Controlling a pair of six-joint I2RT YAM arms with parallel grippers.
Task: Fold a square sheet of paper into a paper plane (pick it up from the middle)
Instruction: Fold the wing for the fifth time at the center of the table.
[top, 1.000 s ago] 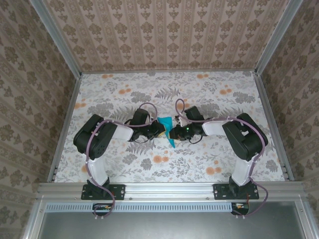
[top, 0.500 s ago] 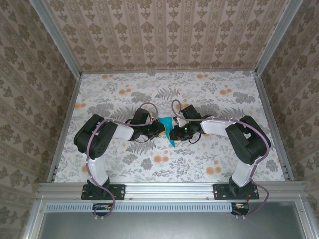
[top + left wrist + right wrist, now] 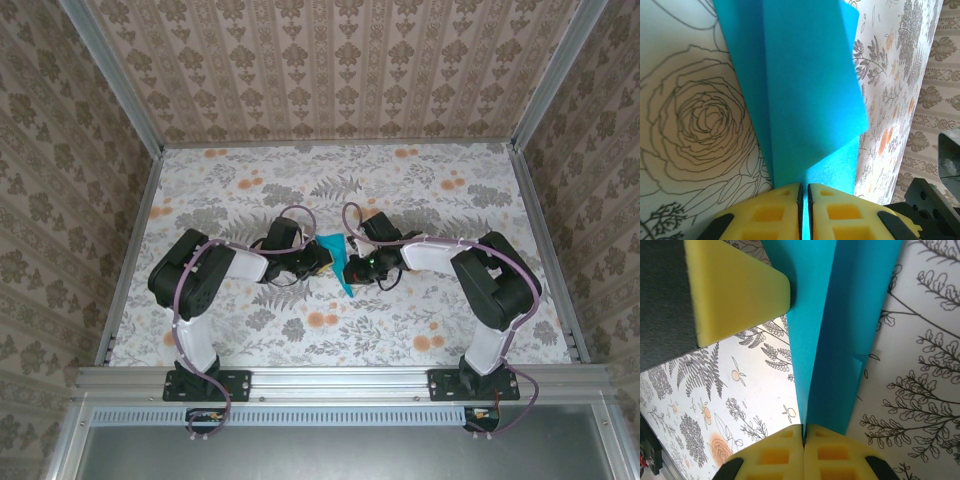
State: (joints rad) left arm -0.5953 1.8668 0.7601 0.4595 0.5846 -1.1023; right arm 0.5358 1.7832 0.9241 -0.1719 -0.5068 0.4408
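Both pairs of jaws pressed together

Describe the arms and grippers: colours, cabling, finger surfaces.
The left arm and right arm have black joint housings, white links and looped mauve cables. The left gripper and right gripper are faced in yellow foam with square recesses. A green light glows at the right wrist.

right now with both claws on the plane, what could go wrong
1. The left claw and right claw are both shut on the plane. If the arms drift apart, the paper may tear.
2. In the left wrist view one flap bends away from the rest, so the fold might spring open on release.
3. The claws sit very close together over the table, so they could bump.
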